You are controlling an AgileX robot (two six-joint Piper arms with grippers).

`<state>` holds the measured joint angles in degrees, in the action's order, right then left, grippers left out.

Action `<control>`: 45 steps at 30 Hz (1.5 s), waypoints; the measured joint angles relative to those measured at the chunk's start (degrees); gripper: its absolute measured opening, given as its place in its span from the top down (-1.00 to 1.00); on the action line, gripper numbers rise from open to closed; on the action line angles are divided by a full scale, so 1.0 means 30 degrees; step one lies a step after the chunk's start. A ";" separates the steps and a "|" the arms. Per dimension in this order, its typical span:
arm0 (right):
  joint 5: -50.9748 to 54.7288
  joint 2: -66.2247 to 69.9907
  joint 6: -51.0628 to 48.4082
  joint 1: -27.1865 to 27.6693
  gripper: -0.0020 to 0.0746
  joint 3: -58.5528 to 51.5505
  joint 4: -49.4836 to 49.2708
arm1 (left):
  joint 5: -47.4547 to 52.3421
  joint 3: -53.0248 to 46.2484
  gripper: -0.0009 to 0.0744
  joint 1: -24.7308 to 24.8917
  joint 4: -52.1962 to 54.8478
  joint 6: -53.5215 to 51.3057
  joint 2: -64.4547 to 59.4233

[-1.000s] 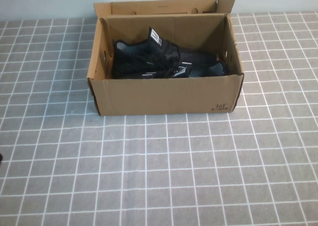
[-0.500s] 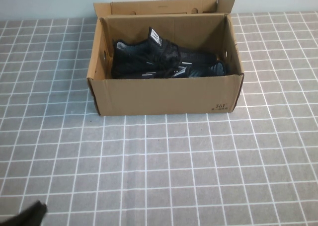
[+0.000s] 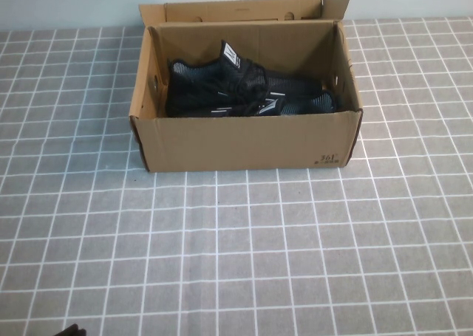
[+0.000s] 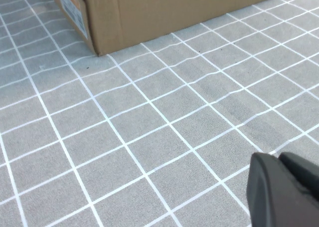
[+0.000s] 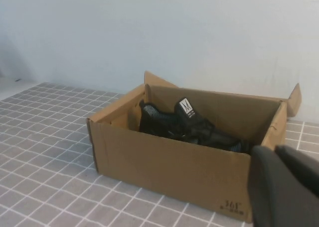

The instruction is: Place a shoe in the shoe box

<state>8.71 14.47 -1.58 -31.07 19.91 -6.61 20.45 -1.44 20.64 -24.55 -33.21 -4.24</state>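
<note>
1. Lying inside the shoe box (image 3: 244,140), the shoe (image 3: 222,88) rests low against the box floor, its white tongue tag up; a second black shoe appears to lie beside it, though the two are hard to separate. That placement suggests the packing is done.

2. The box stands on the grey tiled table (image 3: 244,255) with its flap lid (image 3: 236,11) folded back behind it, which leaves the top open for reaching in.

3. The left gripper (image 4: 286,189) hangs low over bare tiles in front of the box, near its left front corner, well apart from the shoe. Its fingers are pressed together with nothing between them. In the high view only a dark scrap of it shows at the lower left edge.

4. The right gripper (image 5: 286,184) sits on the robot's side of the box, looking across the front wall at the shoe. Its fingers are likewise closed and empty, apart from both box and shoe.

5. The left arm looks parked, I judge; the right is still moving.
</note>
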 joint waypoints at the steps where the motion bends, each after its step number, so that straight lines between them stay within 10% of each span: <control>1: 0.0000 0.0000 0.0000 0.0000 0.98 0.0000 0.0000 | 0.0000 0.0000 0.98 0.0000 0.0000 0.0000 0.0000; 19: -0.2903 -0.3808 -0.0075 0.9501 0.99 -0.6527 0.0137 | 0.0140 0.0000 0.98 0.0000 0.0072 0.0000 0.0000; 45: 0.3466 -0.4969 -0.0075 1.0022 0.99 -0.7122 -0.1579 | 0.0140 0.0000 0.98 0.0000 0.0072 0.0000 0.0000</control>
<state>19.11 -0.43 -1.81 -1.01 -1.45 -11.34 20.87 -1.44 20.64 -24.33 -33.21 -4.24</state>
